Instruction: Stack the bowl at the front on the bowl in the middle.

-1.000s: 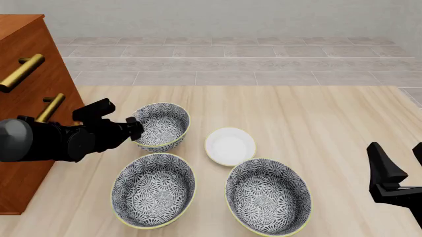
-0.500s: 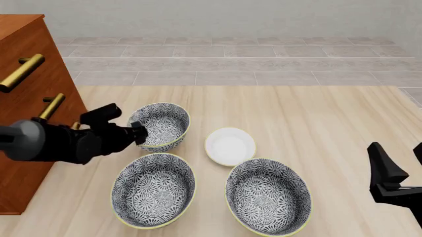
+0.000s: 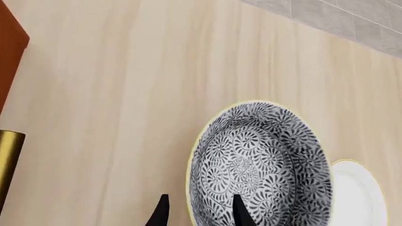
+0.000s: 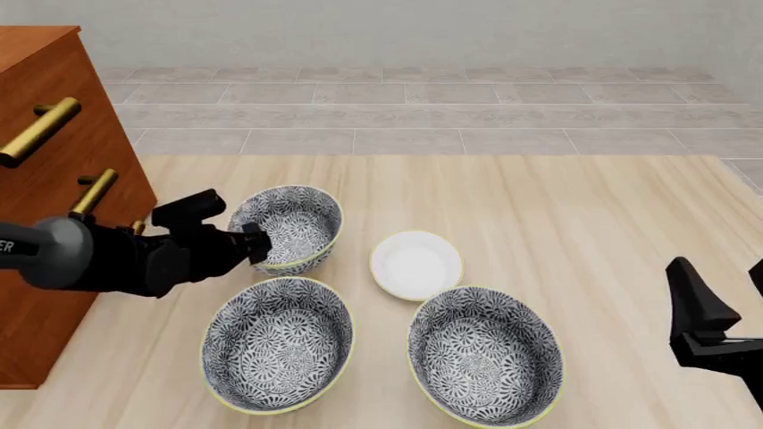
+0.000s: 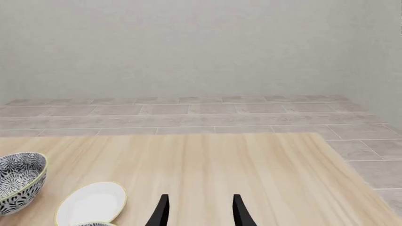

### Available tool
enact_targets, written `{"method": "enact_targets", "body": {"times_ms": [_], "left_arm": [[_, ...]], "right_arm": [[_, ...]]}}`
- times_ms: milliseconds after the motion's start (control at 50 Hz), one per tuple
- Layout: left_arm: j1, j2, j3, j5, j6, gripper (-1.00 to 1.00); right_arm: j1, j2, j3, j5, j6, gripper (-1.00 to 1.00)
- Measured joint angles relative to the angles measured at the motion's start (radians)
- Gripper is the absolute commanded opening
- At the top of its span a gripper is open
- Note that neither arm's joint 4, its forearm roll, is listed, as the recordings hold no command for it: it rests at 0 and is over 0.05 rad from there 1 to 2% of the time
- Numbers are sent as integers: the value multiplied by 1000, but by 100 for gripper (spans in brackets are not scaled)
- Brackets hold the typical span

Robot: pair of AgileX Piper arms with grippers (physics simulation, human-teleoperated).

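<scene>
Two parted left fingers (image 3: 161, 214) straddle the yellow-green rim of the grey-and-white floral bowl at the back.

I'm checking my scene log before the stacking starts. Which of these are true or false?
1. The left claw straddles the rim of the far bowl, one finger inside and one outside. True.
2. The small white dish lies inside a patterned bowl. False: it rests on the table, among the bowls.
3. The right claw holds a bowl. False: it is open and empty, off to the right of the bowls.
4. No bowl is stacked yet: the near-left bowl and the near-right bowl each stand alone. True.
5. The wooden cabinet stands on the right side. False: it is on the left.
</scene>
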Motion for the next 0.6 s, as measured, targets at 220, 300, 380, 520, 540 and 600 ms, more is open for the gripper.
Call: {"method": "enact_targets", "body": {"times_ms": [220,300,380,520,540,600], "left_arm": [[-2,5,-3,-1,8,100],[-3,7,-3,-2,11,100],[-4,7,-2,-4,12,100],[-2,5,-3,-6,16,-100],[-1,3,-4,-6,17,-100],[-1,1,-4,-8,16,-100]], "right_arm": [[-2,-1,0,1,1,100],[-3,-2,0,2,1,100],[-4,-4,0,2,1,100],[-5,-5,0,3,2,100],[-5,-5,0,3,2,100],[-5,-5,0,3,2,100]]}}
